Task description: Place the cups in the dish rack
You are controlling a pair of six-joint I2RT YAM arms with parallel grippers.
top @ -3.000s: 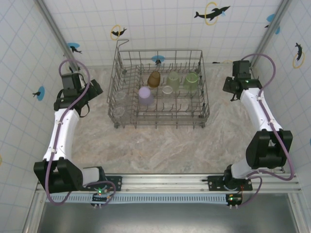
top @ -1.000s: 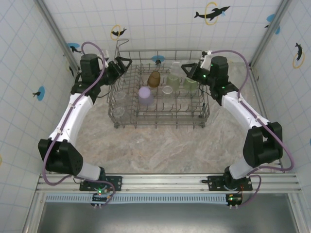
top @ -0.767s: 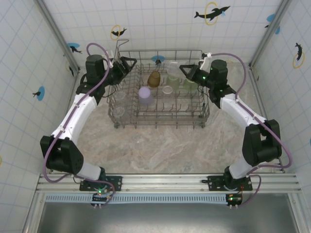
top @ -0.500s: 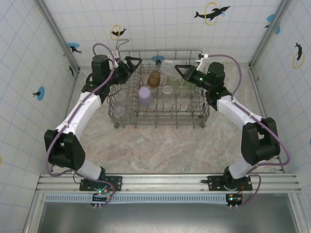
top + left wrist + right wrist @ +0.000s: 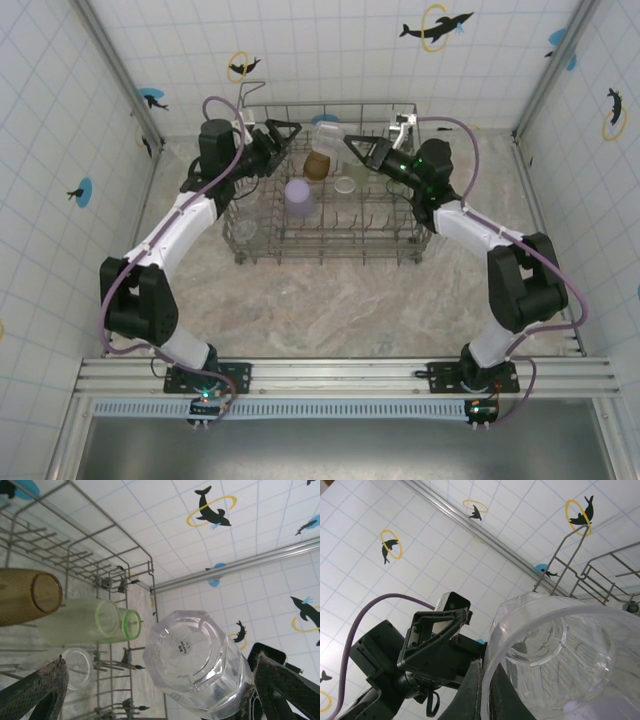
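Note:
My right gripper (image 5: 352,144) is shut on the rim of a clear cup (image 5: 328,134), holding it on its side above the back of the dish rack (image 5: 330,256). In the right wrist view its fingers (image 5: 481,692) pinch the clear cup's (image 5: 560,650) wall. My left gripper (image 5: 284,136) stands open just left of the cup. In the left wrist view the cup's (image 5: 197,660) base faces me, between and ahead of the spread fingertips (image 5: 42,687), untouched. Inside the rack sit a lavender cup (image 5: 300,197), an amber cup (image 5: 318,165), two green cups (image 5: 85,622) and clear ones (image 5: 345,185).
The rack's tall wire walls (image 5: 135,570) and upright tines (image 5: 120,665) lie under both grippers. Tiled walls with dolphin stickers (image 5: 435,25) close in the back and sides. Marbled table top (image 5: 330,300) lies between the rack and the arm bases.
Both arms have swung in from the sides over the rack's back. The right one has carried the clear cup leftward to the open left gripper.

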